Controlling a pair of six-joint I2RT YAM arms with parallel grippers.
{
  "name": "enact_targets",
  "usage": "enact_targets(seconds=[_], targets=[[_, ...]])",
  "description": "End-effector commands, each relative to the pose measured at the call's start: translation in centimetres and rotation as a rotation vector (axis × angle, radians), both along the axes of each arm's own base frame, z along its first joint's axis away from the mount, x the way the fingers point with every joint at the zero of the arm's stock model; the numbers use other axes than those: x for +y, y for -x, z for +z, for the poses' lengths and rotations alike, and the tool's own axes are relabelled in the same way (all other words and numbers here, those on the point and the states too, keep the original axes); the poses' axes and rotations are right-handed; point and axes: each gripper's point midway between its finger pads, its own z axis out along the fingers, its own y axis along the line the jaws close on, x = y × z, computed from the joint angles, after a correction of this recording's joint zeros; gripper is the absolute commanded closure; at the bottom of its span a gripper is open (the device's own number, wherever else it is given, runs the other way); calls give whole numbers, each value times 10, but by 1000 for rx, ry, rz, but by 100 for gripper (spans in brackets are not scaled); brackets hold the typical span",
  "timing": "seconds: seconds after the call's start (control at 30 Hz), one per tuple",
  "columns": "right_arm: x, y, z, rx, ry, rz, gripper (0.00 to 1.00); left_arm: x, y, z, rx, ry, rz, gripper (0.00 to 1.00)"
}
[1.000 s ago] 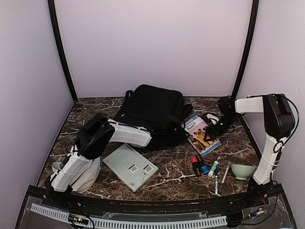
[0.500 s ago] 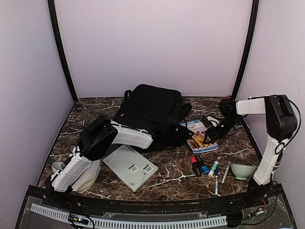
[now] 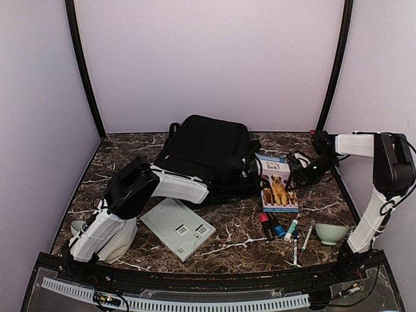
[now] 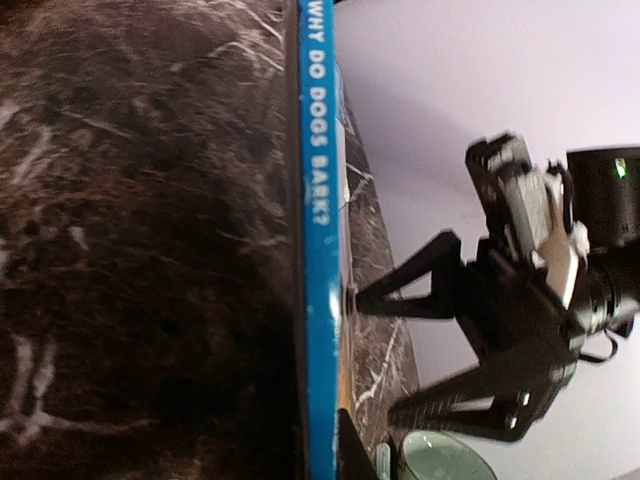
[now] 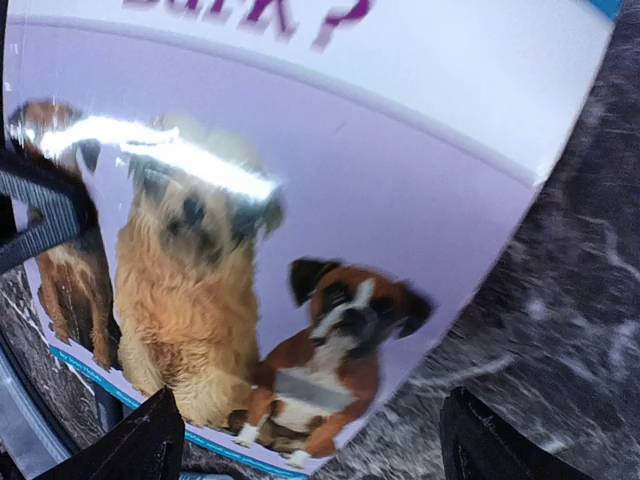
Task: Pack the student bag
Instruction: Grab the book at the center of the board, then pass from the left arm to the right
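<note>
The black student bag (image 3: 207,151) lies flat at the back middle of the table. The book "Why Do Dogs Bark?" (image 3: 278,190) lies just right of it. Its blue spine (image 4: 318,250) and dog cover (image 5: 300,230) fill the wrist views. My left gripper (image 3: 252,177) is at the book's spine edge. One fingertip (image 4: 352,455) presses on the cover and the other is hidden under the book. My right gripper (image 3: 298,174) is open over the book's right side, with the dog cover between its spread fingertips (image 5: 150,440).
A grey flat case with barcode stickers (image 3: 177,226) lies front left of the bag. Markers (image 3: 273,224), pens (image 3: 300,237) and a pale green bowl (image 3: 331,233) sit at the front right. A small pale pouch (image 3: 78,227) pokes out under my left arm.
The book has turned from a slanted pose to nearly square with the table. My right gripper has drawn back to the right. The left arm has barely moved.
</note>
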Motion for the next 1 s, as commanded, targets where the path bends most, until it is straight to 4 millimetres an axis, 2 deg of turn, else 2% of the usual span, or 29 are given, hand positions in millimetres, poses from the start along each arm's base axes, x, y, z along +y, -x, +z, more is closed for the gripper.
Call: enact_targets(seconds=[0.0,0.07,0.2,0.37,0.47,0.57,0.67,0.7,0.73,0.97], targets=[[-19,-8,55,-135,-77,-67,10,-14,36,126,-293,188,-180,99],[-25,-20,86,-232,-89,-83,8,-11,45,138,-342,201,-222,100],[-27,-26,129,-359,-134,-99,0,0,62,162,-466,183,-302,100],[-9,-20,174,-480,-277,-68,0,25,68,191,-562,163,-388,100],[9,-12,196,-510,-413,-9,0,52,61,210,-577,185,-422,100],[22,-8,212,-503,-539,32,3,80,57,230,-581,237,-440,100],[35,-16,219,-506,-603,27,8,107,57,252,-587,306,-441,100],[43,-14,208,-480,-611,41,8,114,56,256,-590,317,-431,100],[53,-12,208,-480,-626,76,8,120,55,258,-591,320,-422,100],[121,16,230,-462,-798,313,8,139,51,262,-590,328,-361,100]])
